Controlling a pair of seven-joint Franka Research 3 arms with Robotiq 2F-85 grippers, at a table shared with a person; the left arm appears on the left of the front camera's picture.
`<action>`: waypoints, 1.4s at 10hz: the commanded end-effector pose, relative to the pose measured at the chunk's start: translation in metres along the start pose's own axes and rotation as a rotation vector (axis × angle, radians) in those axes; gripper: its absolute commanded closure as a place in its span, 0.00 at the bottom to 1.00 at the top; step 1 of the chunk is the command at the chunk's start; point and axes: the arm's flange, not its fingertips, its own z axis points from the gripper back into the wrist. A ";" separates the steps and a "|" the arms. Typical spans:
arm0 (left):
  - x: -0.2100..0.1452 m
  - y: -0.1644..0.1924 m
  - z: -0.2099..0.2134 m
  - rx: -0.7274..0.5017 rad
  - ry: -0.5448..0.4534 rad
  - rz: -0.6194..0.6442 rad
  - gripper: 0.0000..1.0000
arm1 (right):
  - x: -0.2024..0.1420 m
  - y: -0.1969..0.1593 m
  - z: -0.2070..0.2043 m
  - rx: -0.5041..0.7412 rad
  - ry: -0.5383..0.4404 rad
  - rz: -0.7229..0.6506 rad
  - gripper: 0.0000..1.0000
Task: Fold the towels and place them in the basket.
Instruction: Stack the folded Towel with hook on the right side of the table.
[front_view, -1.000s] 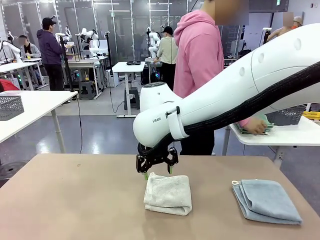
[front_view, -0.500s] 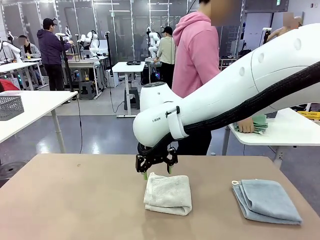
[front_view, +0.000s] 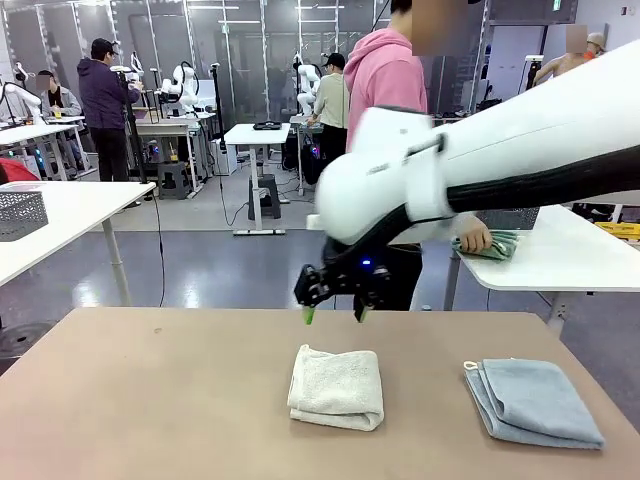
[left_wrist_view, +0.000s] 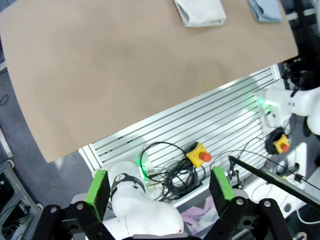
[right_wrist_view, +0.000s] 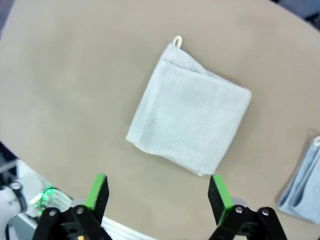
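Directly below the open right gripper (front_view: 333, 313), the folded cream towel (front_view: 337, 388).

Red emergency-stop button (left_wrist_view: 204, 157) beside cables (left_wrist_view: 167, 172)

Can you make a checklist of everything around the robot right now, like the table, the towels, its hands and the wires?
Surface: brown table, bare apart from the towels.
Job's things: cream towel folded, lying flat mid-table; blue towel folded, to its right, apart from it. The basket for them: nothing seen on this table.
Clutter: nothing seen.
Grippers: right gripper open, above the cream towel, holding nothing; left gripper open, holding nothing.
Cables: black cables coiled below the table edge near a yellow stop button.
Surroundings: person in pink hoodie at a white side table.
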 end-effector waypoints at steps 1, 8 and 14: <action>-0.002 0.000 -0.001 -0.005 0.001 -0.018 0.00 | -0.032 -0.047 -0.008 0.144 -0.076 -0.044 0.00; -0.002 0.000 -0.001 -0.005 0.001 -0.018 0.00 | -0.062 -0.152 -0.100 0.379 -0.068 -0.292 0.00; -0.002 0.000 -0.001 -0.005 0.001 -0.018 0.00 | -0.042 -0.167 -0.149 0.472 -0.028 -0.366 0.00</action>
